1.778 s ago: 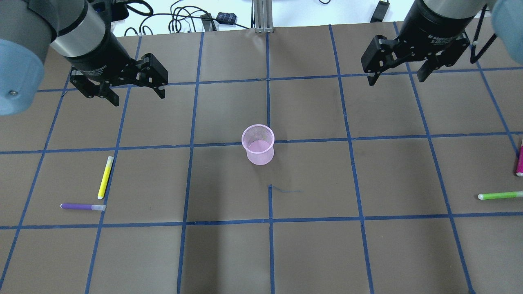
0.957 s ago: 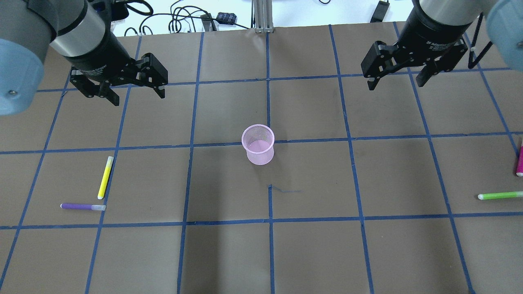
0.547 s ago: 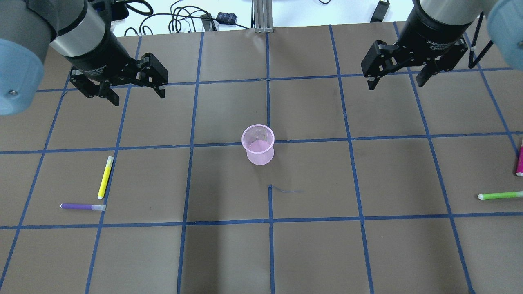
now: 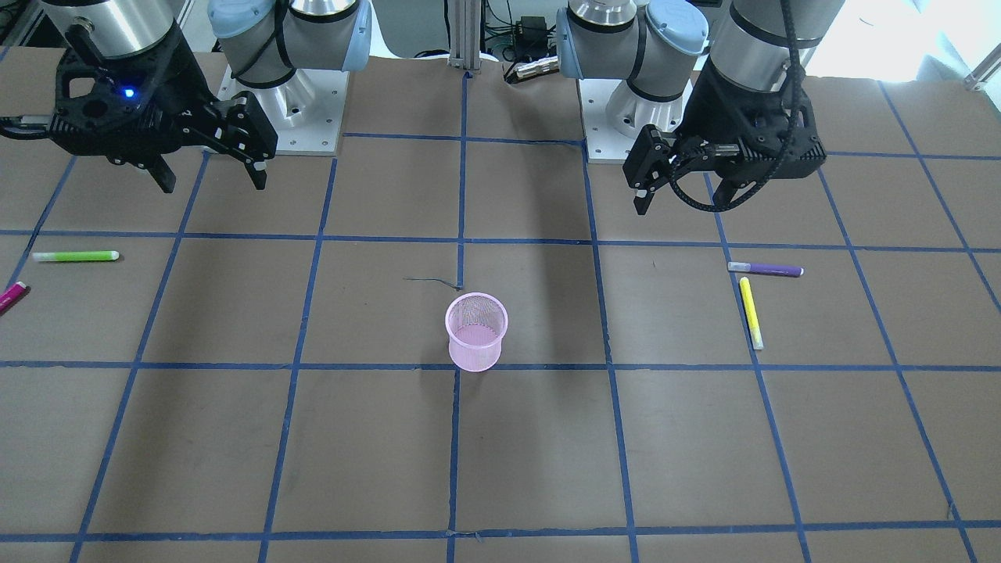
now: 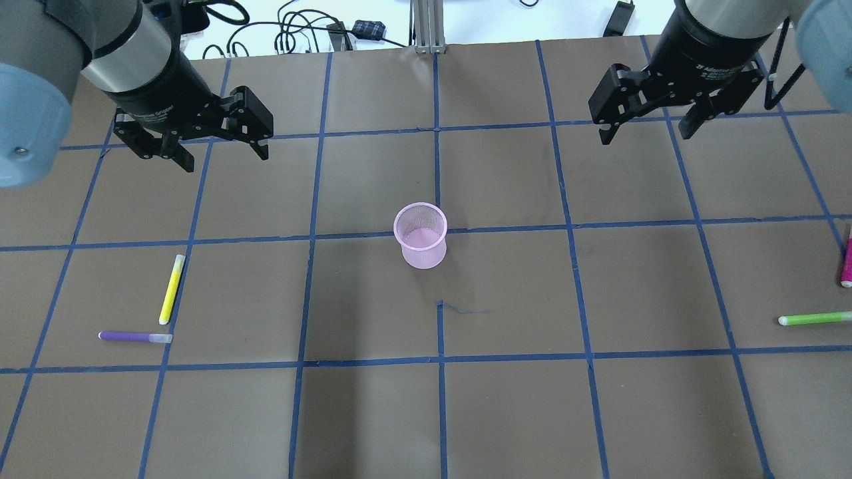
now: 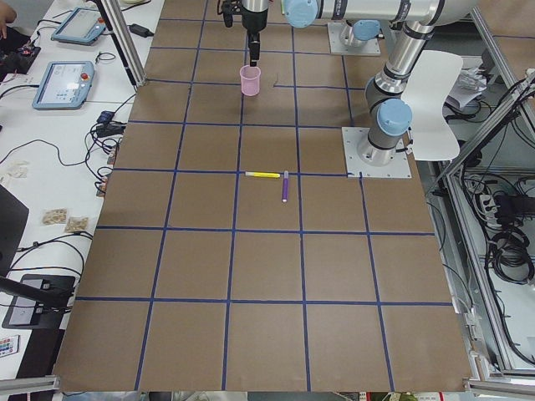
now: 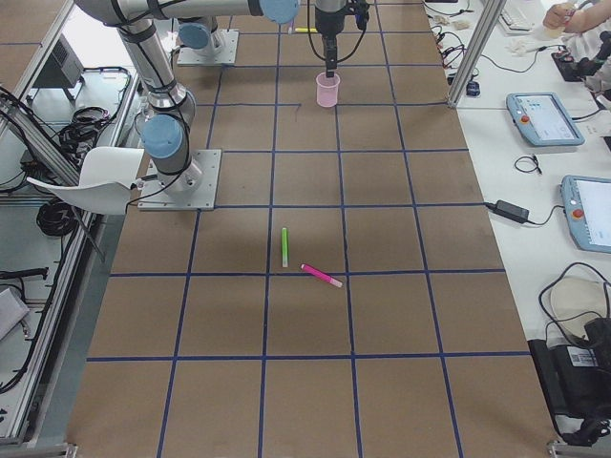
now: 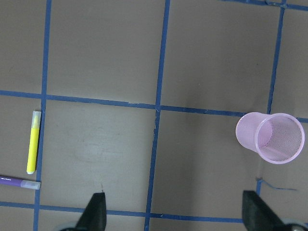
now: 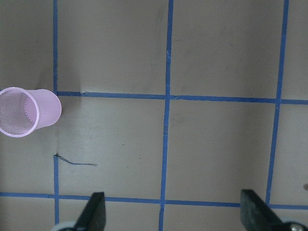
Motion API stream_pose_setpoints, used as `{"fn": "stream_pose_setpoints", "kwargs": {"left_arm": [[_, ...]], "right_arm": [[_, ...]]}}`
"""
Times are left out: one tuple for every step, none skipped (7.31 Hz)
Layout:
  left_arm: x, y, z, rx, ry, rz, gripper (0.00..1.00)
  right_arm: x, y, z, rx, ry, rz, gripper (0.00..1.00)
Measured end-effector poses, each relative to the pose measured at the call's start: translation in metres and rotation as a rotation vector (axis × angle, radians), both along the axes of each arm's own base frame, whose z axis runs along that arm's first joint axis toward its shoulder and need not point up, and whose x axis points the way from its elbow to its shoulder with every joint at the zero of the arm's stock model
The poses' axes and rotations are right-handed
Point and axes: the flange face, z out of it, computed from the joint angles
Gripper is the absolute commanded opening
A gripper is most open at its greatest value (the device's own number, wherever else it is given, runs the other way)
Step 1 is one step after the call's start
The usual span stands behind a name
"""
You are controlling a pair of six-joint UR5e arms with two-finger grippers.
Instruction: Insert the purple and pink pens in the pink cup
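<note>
The pink mesh cup [image 5: 420, 235] stands upright and empty at the table's middle; it also shows in the front view [image 4: 476, 331]. The purple pen [image 5: 135, 337] lies flat at the near left, beside a yellow pen [image 5: 172, 289]. The pink pen [image 5: 847, 261] lies at the right edge, partly cut off. My left gripper [image 5: 225, 158] is open and empty, high above the table on the far left. My right gripper [image 5: 644, 135] is open and empty, high on the far right. Both are well away from the pens and the cup.
A green pen [image 5: 815, 319] lies near the pink pen on the right. Brown paper with a blue tape grid covers the table [image 5: 506, 412]. Cables and a metal post [image 5: 426, 26] sit beyond the far edge.
My right gripper has stayed in place. The left gripper, the cup and the pens have not moved.
</note>
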Motion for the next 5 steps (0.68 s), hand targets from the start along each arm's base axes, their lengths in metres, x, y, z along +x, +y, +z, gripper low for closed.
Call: {"fn": "stream_pose_setpoints", "kwargs": {"left_arm": [[0.0000, 0.0000, 0.0000, 0.000, 0.000, 0.000, 1.00], [0.0000, 0.0000, 0.0000, 0.000, 0.001, 0.000, 1.00], [-0.0002, 0.0000, -0.0004, 0.000, 0.002, 0.000, 1.00], [-0.0001, 0.0003, -0.0008, 0.002, 0.004, 0.000, 1.00], [0.0008, 0.0009, -0.0005, 0.001, 0.004, -0.011, 1.00]], "right_arm": [[0.0001, 0.0000, 0.0008, -0.002, 0.000, 0.000, 1.00], [-0.0007, -0.0004, 0.0011, -0.002, 0.001, 0.001, 1.00], [-0.0019, -0.0009, 0.0000, 0.000, 0.002, 0.001, 1.00], [-0.0037, -0.0012, -0.0020, 0.005, 0.006, 0.001, 1.00], [-0.0064, -0.0021, -0.0037, 0.008, 0.013, -0.001, 1.00]]}}
